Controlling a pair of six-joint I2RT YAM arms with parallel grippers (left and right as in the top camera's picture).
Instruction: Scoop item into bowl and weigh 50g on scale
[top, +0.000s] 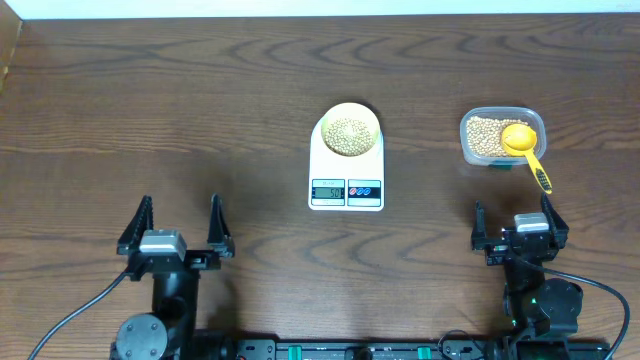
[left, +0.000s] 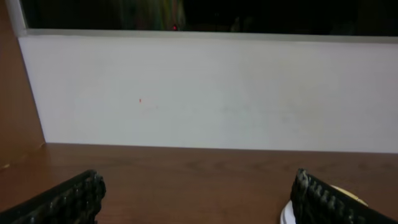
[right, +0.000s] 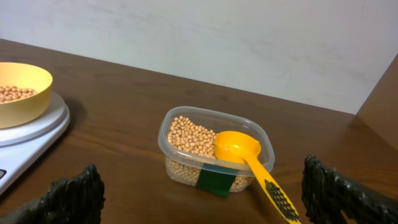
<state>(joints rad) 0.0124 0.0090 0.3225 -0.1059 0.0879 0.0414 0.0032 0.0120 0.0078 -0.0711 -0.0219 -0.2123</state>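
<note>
Two grippers sit along the lower edge of the overhead view, both spread wide and holding nothing. The left gripper (top: 180, 205) is at lower left, its fingers (left: 68, 199) parted over bare wooden table (top: 150, 90). The right gripper (top: 512, 208) is at lower right, its fingers (right: 345, 193) as far apart.

The scale (top: 330, 168) lies at centre frame, between the two grippers and farther up the picture, well apart from either. Its display edge faces the lower edge; the digits are too small to read with certainty. The pale yellow bowl (top: 348, 128) stands on the upper half of the scale, with a layer of beans (top: 348, 136) in its bottom.

At upper right a clear tub (top: 468, 150) holds more beans. It sits just above the right gripper's fingertips and does not touch them. A bright yellow scoop (top: 518, 138) rests in the tub, cup up, its handle hanging over the rim toward that gripper. In the right wrist view the tub is centred between the two fingers, with the bowl and scale at the left edge
</note>
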